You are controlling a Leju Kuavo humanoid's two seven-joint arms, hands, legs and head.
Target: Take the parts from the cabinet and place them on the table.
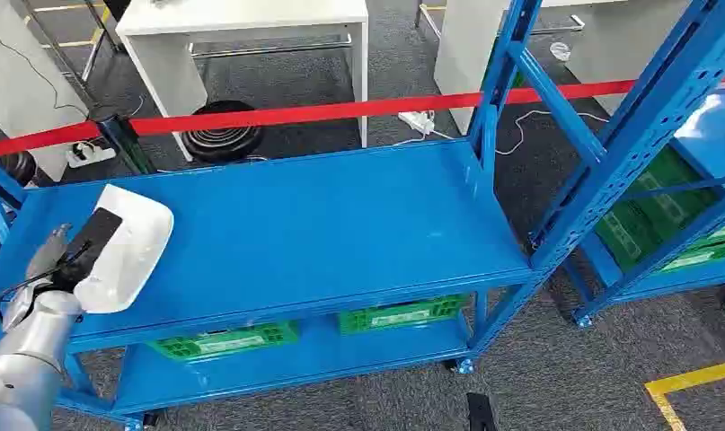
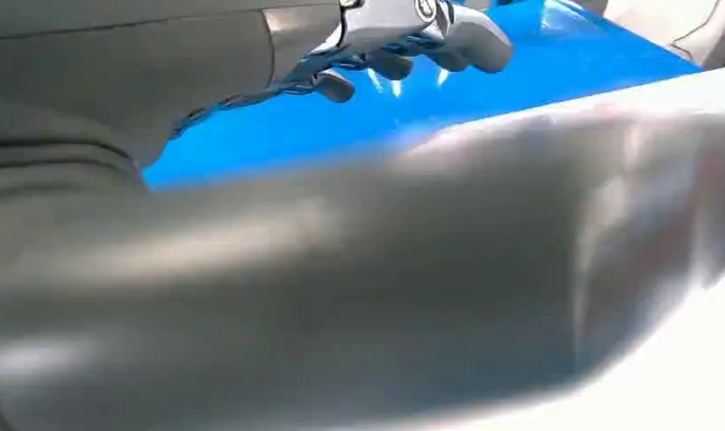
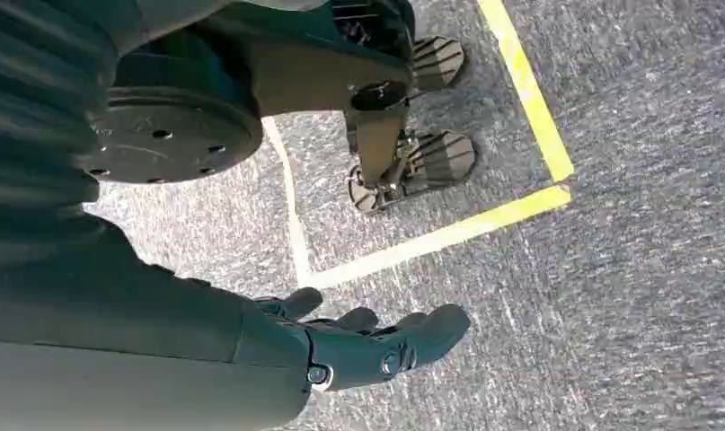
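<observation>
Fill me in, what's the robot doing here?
The left hand is open beside a white part at the left end of the blue shelf table, just above or on the surface; contact isn't clear. The right hand hangs by the robot's side over the grey carpet, fingers apart, holding nothing. Green crates sit on the shelf below.

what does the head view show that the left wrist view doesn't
Head view alone: the white part, partly covered by the black panel at the robot's wrist, on the blue shelf's left end, green crates below, a red tape behind. Left wrist view alone: the hand's fingers close up over the blue shelf, clear of the part. Both: the hand, the part, the blue shelf.
</observation>
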